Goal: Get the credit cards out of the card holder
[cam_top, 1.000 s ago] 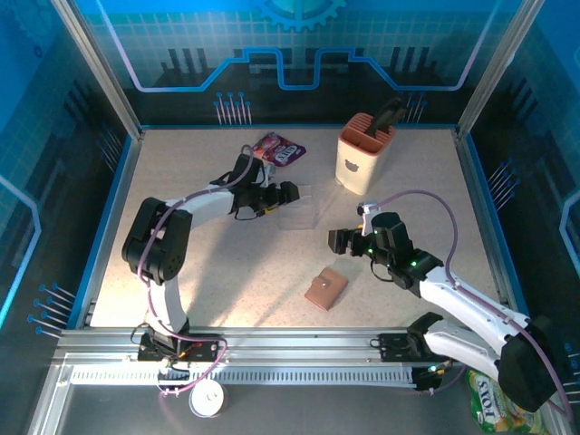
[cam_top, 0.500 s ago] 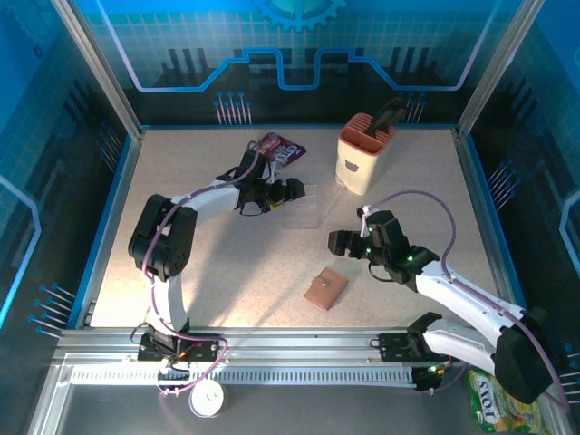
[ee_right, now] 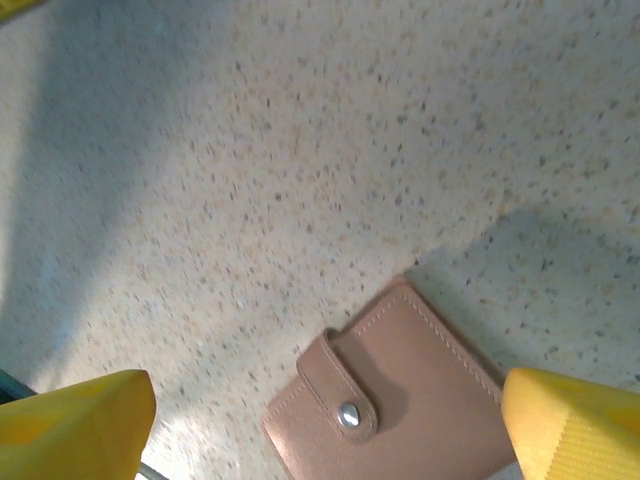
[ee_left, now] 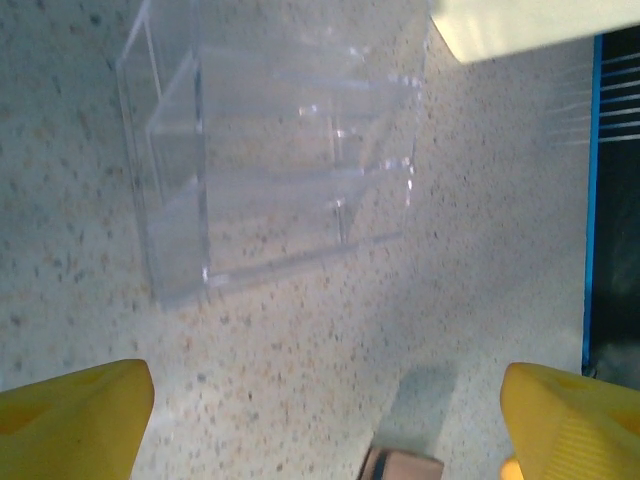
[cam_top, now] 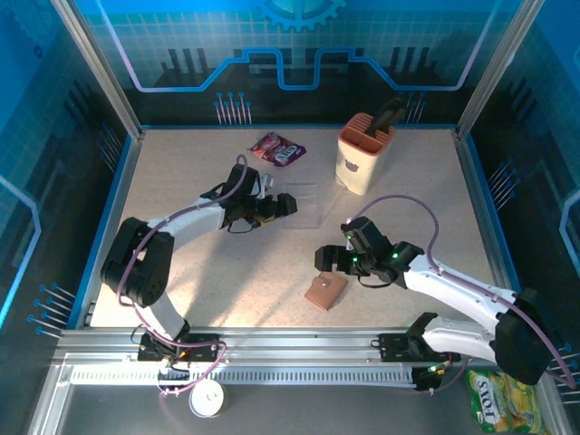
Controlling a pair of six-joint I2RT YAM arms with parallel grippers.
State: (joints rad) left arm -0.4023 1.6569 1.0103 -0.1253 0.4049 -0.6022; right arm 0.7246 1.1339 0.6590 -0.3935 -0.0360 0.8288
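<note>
Top view: card holder [cam_top: 326, 292] lying closed on counter [cam_top: 181, 263], near front edge. Right tool [cam_top: 328, 258] hovering just beside it, jaws spread, empty. Left tool [cam_top: 288, 204] open, facing clear acrylic box [cam_top: 304, 207].

Left wrist: box lying ahead of spread fingers, nothing gripped.

Right wrist: snap strap [ee_right: 345, 400] sitting fastened.

Judgement: approaching step, nothing taken out yet. Next move is calling for descending, grasping card holder, lifting it.

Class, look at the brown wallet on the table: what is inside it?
The wallet lies closed, its strap snapped shut. Whatever it holds is covered.
</note>
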